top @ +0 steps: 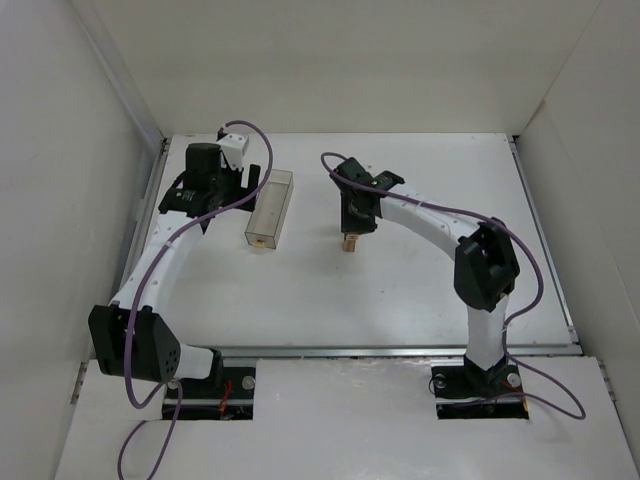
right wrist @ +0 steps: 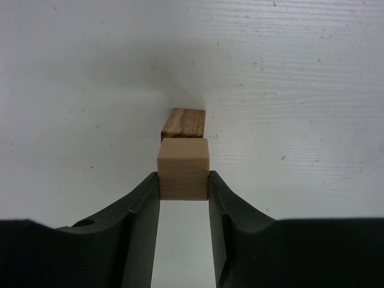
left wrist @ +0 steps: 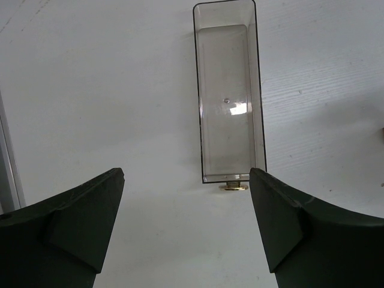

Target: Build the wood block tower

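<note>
A light block (right wrist: 183,169) is clamped in the right claw (right wrist: 183,183), near the middle of the table (top: 400,290). A darker block (right wrist: 183,123) is seen just at its 12 o'clock in the wrist view. The left claw (left wrist: 186,198) is held wide open and empty, with a clear box (left wrist: 228,102) at its 12 o'clock.

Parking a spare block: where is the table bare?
Bare table: near middle, between clear box and right arm; right of that arm. Crowded: left gripper by the box; right gripper, its wood block, a second block.
</note>
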